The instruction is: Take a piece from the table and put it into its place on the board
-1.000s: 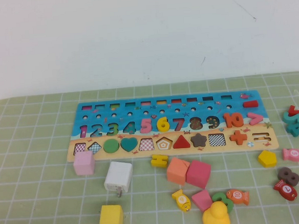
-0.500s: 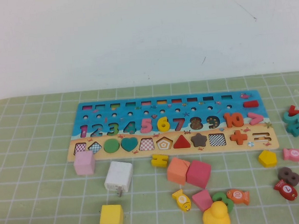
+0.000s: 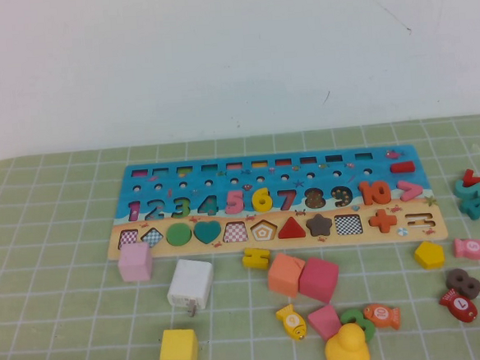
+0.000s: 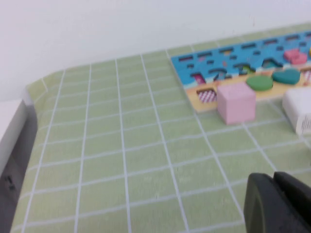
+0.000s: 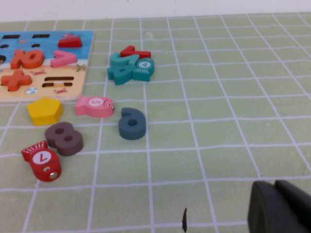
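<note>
Board (image 3: 274, 201) numbers 1–10, red fish (image 5: 42, 161) 7, pink fish (image 5: 95, 105) 5

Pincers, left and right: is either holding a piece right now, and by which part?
No piece shows in either. The left pincer sits short of the pink cube; the right pincer sits short of the blue 6. Neither appears in the high view.

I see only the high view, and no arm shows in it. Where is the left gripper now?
Observer: The left gripper is over bare mat; the pink cube lies ahead of it, not touching.
Operator: And the right gripper?
Observer: The right gripper is over bare mat too. The dark blue 6 is the nearest piece ahead of it.
Operator: At my right edge a dark piece is cut off. Is it that 6?
Observer: Yes. It lies flat beside the pink fish, which is marked 5.
</note>
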`<state>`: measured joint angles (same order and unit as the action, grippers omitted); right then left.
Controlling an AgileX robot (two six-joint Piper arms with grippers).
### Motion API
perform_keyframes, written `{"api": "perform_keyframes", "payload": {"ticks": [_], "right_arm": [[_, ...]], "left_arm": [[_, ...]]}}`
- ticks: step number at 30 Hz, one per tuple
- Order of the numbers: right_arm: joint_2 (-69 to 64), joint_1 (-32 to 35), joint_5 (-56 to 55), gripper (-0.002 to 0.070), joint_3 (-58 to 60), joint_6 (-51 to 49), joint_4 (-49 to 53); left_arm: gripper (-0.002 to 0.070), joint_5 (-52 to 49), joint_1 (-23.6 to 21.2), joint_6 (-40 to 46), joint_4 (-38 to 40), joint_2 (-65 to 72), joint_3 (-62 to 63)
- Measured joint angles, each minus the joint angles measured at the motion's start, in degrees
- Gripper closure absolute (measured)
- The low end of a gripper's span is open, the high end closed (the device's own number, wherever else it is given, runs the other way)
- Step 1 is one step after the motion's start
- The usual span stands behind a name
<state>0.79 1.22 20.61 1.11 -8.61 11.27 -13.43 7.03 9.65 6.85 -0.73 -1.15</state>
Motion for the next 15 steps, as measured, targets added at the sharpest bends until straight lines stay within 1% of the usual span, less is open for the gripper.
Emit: {"api": "perform_keyframes", "payload": {"ticks": [6, 15], "right_arm": [[0.0, 0.0, 0.0, 0.0678, 0.0, 0.0, 0.0], [0.0, 0.0, 0.0, 0.0678, 0.0, 0.0, 0.0]], "left_arm": [[0.0677, -4.1, 0.0, -3.3, -3.1, 0.0, 0.0], [0.0677, -4.3, 0.0, -3.7, -4.7, 0.0, 0.1]]}}
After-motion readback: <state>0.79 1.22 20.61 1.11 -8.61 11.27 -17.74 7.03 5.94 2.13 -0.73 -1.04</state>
